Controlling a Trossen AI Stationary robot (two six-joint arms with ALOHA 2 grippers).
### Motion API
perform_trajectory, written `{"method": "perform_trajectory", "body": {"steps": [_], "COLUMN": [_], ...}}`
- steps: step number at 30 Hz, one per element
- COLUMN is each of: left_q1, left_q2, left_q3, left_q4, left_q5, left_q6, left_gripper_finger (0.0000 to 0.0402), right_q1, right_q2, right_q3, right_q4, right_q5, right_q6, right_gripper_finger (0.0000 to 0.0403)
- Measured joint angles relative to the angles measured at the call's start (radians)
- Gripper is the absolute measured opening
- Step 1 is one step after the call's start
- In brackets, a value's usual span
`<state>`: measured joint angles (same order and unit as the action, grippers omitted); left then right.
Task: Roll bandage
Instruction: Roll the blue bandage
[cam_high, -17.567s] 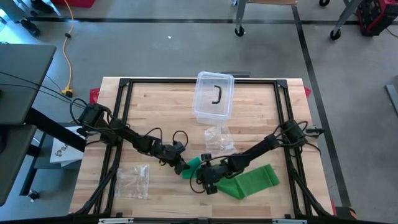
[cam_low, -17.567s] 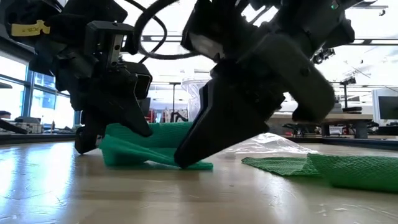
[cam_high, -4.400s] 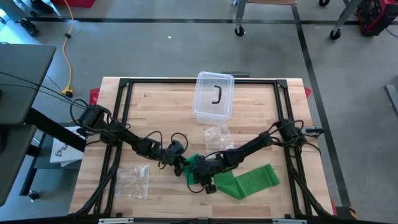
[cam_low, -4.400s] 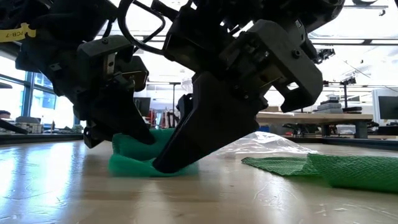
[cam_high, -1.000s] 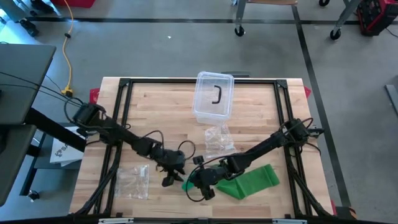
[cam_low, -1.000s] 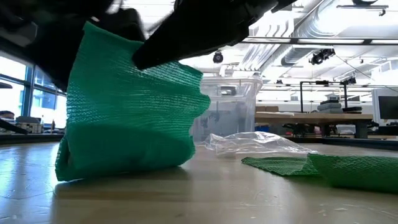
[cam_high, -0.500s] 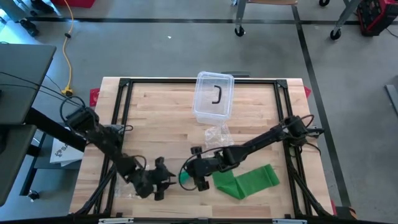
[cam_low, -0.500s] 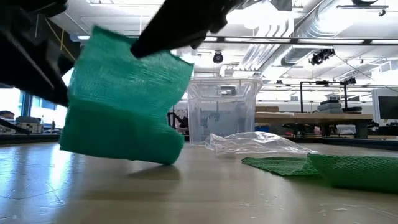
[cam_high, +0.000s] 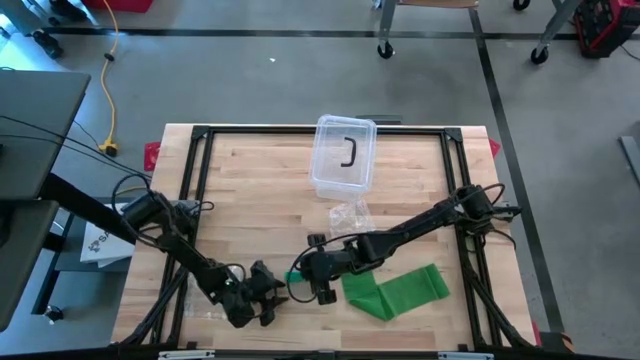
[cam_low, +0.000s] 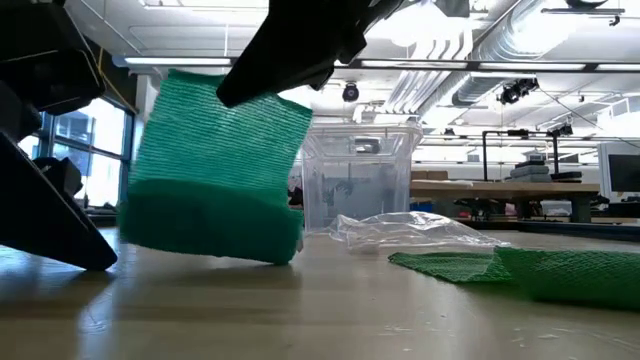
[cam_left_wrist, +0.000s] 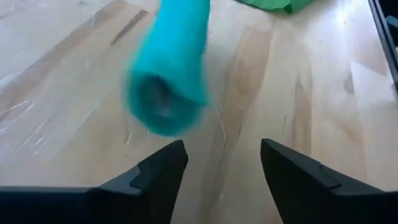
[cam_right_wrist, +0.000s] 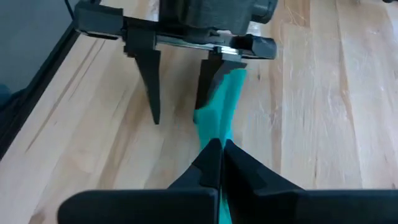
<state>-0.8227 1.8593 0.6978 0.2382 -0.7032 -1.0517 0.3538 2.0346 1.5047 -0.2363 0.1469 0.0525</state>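
- Wooden table (cam_high: 260, 180) in a black frame fills the high view, on a grey floor; no readable writing shows on anything.
- Roll (cam_low: 215, 170) of green bandage hangs in the right gripper (cam_high: 305, 275), near the table's front middle; its lower edge looks to touch the wood in the low view.
- Right wrist view shows what the others hide: the right fingers (cam_right_wrist: 208, 163) pressed together on the roll's near end.
- Loose bandage (cam_high: 395, 290) lies flat to the right of the roll, at the table's front right.
- Left gripper (cam_high: 262, 295) sits just left of the roll, its fingers (cam_left_wrist: 161, 171) spread apart and holding nothing; the left wrist view looks straight into the roll's hollow end (cam_left_wrist: 163, 99).
- Low view alone shows the room: ceiling lights, windows, benches.
- Clear bag (cam_high: 350, 220) lies behind the roll; clear tub (cam_high: 344, 155) stands at the far edge with a dark hook-shaped piece inside.
- Another clear bag (cam_high: 205, 290) lies at front left, partly under the left arm.
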Motion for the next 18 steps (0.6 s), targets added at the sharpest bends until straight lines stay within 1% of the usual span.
{"method": "perform_trajectory", "body": {"steps": [3,6,8,11,18], "left_q1": [0.003,0.006,0.006,0.012,0.018], "left_q2": [-0.024,-0.042,-0.043,-0.037,-0.035], "left_q3": [-0.004,-0.007,-0.007,-0.006,-0.006], "left_q4": [-0.03,-0.068,-0.045,0.011,0.056], "left_q5": [-0.024,-0.079,-0.115,-0.105,-0.074], "left_q6": [0.068,0.093,0.129,0.238,0.258], "left_gripper_finger": [0.0215,0.0216,0.0216,0.0216,0.0216], "right_q1": [0.0,0.0,0.0,0.0,0.0], "right_q2": [0.0,0.0,0.0,0.0,0.0], "right_q3": [0.0,0.0,0.0,0.0,0.0], "right_q4": [-0.009,-0.019,-0.023,-0.024,-0.039], "right_q5": [-0.008,-0.009,-0.009,-0.009,-0.009], "right_q6": [0.0,0.0,0.0,0.0,0.0], "right_gripper_finger": [0.0,0.0,0.0,0.0,0.0]}}
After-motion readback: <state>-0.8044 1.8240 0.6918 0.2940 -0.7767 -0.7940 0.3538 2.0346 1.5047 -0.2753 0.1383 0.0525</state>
